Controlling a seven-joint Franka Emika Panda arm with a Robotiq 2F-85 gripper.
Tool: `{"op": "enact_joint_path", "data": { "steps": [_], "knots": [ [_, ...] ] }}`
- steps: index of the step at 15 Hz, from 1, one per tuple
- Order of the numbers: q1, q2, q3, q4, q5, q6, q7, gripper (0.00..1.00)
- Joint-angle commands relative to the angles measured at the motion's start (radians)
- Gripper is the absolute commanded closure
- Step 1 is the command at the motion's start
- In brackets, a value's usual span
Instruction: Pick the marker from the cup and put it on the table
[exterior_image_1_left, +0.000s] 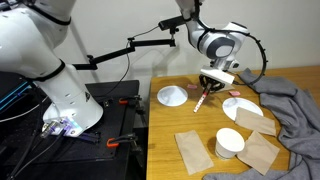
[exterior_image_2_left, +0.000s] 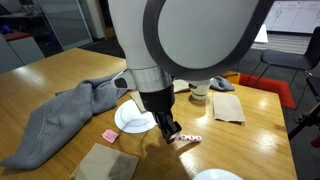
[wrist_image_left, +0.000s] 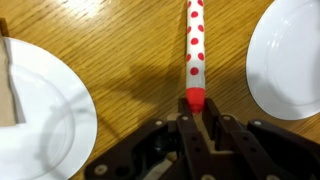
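My gripper (exterior_image_1_left: 208, 87) is shut on the red end of the marker (exterior_image_1_left: 203, 99), a white stick with red dots. It holds the marker low over the tan table (exterior_image_1_left: 203, 126), slanting down, and its far tip is at or near the wood. In the wrist view the marker (wrist_image_left: 194, 50) runs straight out from the fingertips (wrist_image_left: 195, 112) between two white plates. Another exterior view shows the gripper (exterior_image_2_left: 172, 132) and marker (exterior_image_2_left: 186, 139) beside a plate. The white cup (exterior_image_1_left: 230, 142) stands apart near the table's front; it also shows in an exterior view (exterior_image_2_left: 200, 90) behind the arm.
White plates (exterior_image_1_left: 172, 95) (exterior_image_1_left: 243, 108) lie on either side of the gripper, and they also show in the wrist view (wrist_image_left: 40, 115) (wrist_image_left: 290, 50). Tan pads (exterior_image_1_left: 190, 150) (exterior_image_1_left: 261, 150) lie by the cup. A grey cloth (exterior_image_1_left: 295, 110) (exterior_image_2_left: 60, 110) covers one table end. A small pink item (exterior_image_2_left: 110, 135) lies nearby.
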Motion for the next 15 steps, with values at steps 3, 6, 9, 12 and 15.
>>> {"op": "enact_joint_path", "data": {
  "steps": [3,6,9,12,15],
  "knots": [
    [0.030,0.053,-0.016,0.080,-0.026,-0.052,0.031,0.55],
    [0.034,0.048,-0.016,0.076,-0.028,-0.039,0.036,0.35],
    [0.041,0.007,-0.021,0.047,-0.038,-0.016,0.048,0.11],
    [0.042,-0.046,-0.021,0.011,-0.061,0.000,0.069,0.00],
    [0.040,-0.113,-0.019,-0.027,-0.077,0.013,0.082,0.00]
  ]
}}
